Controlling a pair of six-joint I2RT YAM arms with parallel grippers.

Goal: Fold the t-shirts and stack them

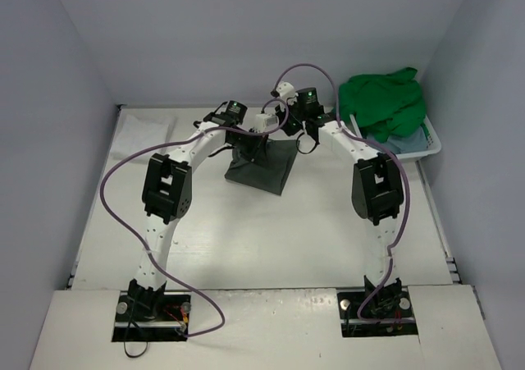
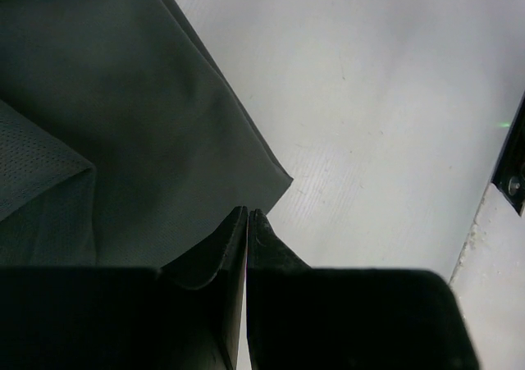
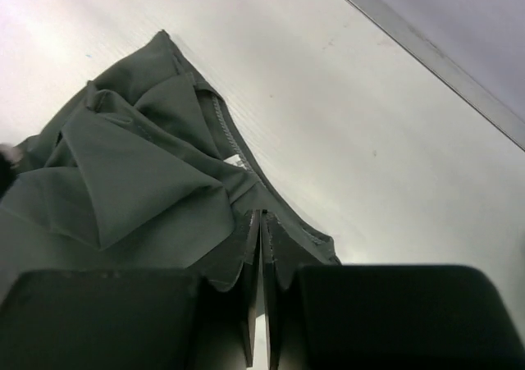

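Insp. notes for you, all positions ref. the dark grey-olive t-shirt (image 1: 262, 169).

1. Table (image 1: 271, 239): white top. The ref. shirt lies on it, roughly mid-width and toward the far side.
2. Left arm (image 1: 168, 191) and right arm (image 1: 376, 191): you have both reaching in over the ref. shirt from the near edge, one from each side, wrists meeting above its far edge.
3. Basket (image 1: 432, 140): white plastic, well to the right of the ref. shirt and slightly farther back, against the right wall.
4. Bright green t-shirt (image 1: 384, 101): crumpled, heaped on the basket, same side, not touching the ref. shirt.
5. Light blue t-shirt (image 1: 402, 144): only a strip shows under the green one at the basket's near rim.
6. Ref. shirt itself: in the top view it's a compact, roughly four-sided dark patch. Right wrist view shows loose folds and a stitched hem w/ a small label. Left wrist view shows it flat and smooth, w/ one corner lying on bare table.
7. Left gripper (image 2: 248, 214): fingers pressed together, no gap, tips right at the ref. shirt's edge near that corner. Can't tell if any cloth is pinched.
8. Right gripper (image 3: 260, 216): fingers together, above the ref. shirt, not holding it. Cloth lies below the tips and shows on both sides of them.
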